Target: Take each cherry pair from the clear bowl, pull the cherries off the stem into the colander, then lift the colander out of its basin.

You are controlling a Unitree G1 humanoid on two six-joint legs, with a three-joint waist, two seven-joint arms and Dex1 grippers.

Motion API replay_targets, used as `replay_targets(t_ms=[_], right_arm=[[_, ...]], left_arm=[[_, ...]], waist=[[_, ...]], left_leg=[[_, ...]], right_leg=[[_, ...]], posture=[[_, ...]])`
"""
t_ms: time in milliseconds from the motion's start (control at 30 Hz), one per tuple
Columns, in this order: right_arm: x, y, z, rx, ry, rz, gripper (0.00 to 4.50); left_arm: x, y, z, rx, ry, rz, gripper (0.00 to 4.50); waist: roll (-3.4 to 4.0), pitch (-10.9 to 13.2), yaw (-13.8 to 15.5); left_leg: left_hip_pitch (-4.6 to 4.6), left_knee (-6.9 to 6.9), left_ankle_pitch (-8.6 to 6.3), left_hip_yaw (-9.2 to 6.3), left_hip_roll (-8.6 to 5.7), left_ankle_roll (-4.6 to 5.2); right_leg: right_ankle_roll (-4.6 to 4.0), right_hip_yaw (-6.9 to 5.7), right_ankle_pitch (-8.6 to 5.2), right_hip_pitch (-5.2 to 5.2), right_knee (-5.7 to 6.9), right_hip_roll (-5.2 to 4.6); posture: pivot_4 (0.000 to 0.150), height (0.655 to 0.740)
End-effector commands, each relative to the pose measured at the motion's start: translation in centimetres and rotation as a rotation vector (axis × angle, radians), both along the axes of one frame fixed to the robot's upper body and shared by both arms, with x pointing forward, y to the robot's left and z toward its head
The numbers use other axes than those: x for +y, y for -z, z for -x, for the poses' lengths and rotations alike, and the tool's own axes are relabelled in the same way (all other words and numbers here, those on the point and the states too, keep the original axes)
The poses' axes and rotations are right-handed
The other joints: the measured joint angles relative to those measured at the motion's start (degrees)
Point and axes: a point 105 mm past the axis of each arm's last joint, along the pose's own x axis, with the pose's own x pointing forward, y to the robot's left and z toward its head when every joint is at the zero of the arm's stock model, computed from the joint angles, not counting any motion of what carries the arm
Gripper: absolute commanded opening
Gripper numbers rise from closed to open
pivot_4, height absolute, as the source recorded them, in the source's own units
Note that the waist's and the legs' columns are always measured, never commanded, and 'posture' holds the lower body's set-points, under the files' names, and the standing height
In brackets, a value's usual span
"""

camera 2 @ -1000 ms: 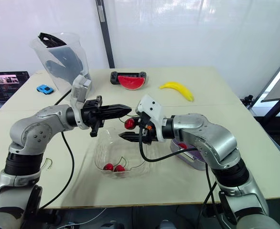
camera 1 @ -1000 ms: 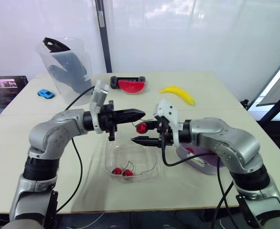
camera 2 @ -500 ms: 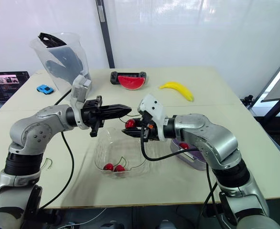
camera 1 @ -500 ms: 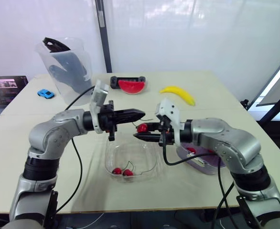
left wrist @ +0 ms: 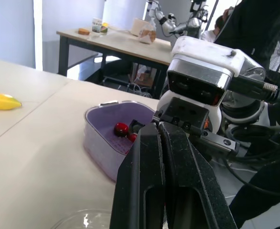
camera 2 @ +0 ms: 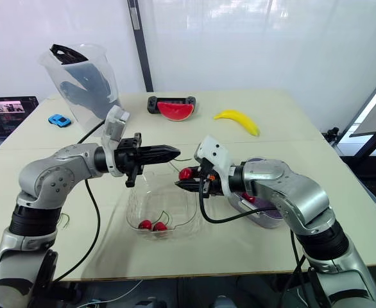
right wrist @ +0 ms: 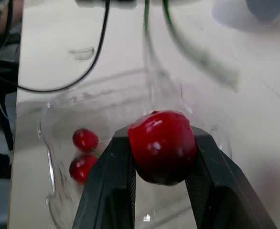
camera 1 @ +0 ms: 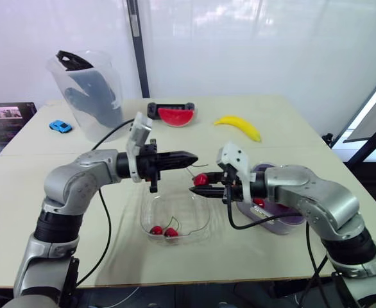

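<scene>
A red cherry (camera 1: 201, 179) is pinched in my right gripper (camera 1: 195, 190), which is shut on it over the far right rim of the clear bowl (camera 1: 197, 221). Its green stem (right wrist: 149, 33) rises toward my left gripper (camera 1: 194, 156), which hangs just above and left of it with fingers (left wrist: 161, 157) pressed together on the stem. One cherry pair (camera 1: 163, 231) lies in the bowl. The purple colander in its basin (camera 1: 274, 218) sits to the right under my right forearm, with cherries (left wrist: 121, 129) inside.
Along the back of the table lie a yellow banana (camera 1: 239, 127) and a watermelon slice (camera 1: 176, 116) on a black holder. A clear pitcher (camera 1: 88, 90), a blue toy car (camera 1: 61, 126) and a laptop (camera 1: 5, 119) stand at the back left.
My right gripper closed on the cherry and has drawn it rightward and slightly down, toward the colander. The left gripper shifted a little to the right and stays shut.
</scene>
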Motion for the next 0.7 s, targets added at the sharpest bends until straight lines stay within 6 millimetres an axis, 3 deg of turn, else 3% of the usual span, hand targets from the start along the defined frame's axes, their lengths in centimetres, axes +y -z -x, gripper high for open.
replay_targets(t_ms=[33,200,333,500,600,700], right_arm=[[-0.4,-0.7,0.1,-0.027,0.014,-0.007,1.36],[-1.2,-0.5,0.0,-0.012,0.04,-0.012,1.36],[-2.6,-2.3,-0.2,-0.049,0.06,-0.034,1.36],[-8.8,-4.7,-1.7,-0.135,0.21,0.093,1.36],[-13.1,-3.8,-2.2,-0.127,0.301,0.268,1.36],[-15.3,-2.8,-2.4,-0.105,0.335,0.358,1.36]], left_arm=[[0.3,-1.7,0.5,-0.072,0.006,0.033,0.0],[0.4,-1.7,0.5,-0.072,0.005,0.035,0.0],[0.4,-1.7,0.4,-0.072,0.002,0.036,0.0],[1.0,-1.6,0.3,-0.071,-0.019,0.034,0.0],[1.3,-1.5,0.1,-0.072,-0.035,0.036,0.0],[1.4,-1.3,0.0,-0.074,-0.047,0.037,0.0]], waist=[[0.0,0.0,0.0],[0.0,0.0,0.1],[0.0,0.0,0.1],[0.0,0.0,0.4],[0.0,0.0,0.4],[0.0,0.0,0.2]], left_leg=[[0.0,0.0,0.0,0.0,0.0,0.0],[0.0,0.01,0.0,0.0,0.0,0.0],[0.0,0.02,0.0,0.0,0.0,0.0],[0.0,0.03,-0.02,0.03,-0.04,0.03],[0.0,0.02,-0.04,0.05,-0.03,0.07],[0.01,0.01,-0.04,0.08,-0.02,0.08]], right_leg=[[0.0,0.0,0.0,0.01,0.0,0.0],[0.0,0.0,0.0,0.02,0.0,0.0],[0.0,0.0,0.0,0.03,-0.01,-0.01],[0.0,0.0,0.0,0.06,-0.04,-0.04],[0.0,0.0,0.0,0.06,-0.06,0.0],[0.0,0.01,0.0,0.07,-0.07,0.01]], posture=[[0.15,0.74],[0.15,0.74],[0.15,0.74],[0.15,0.74],[0.15,0.74],[0.15,0.74]])
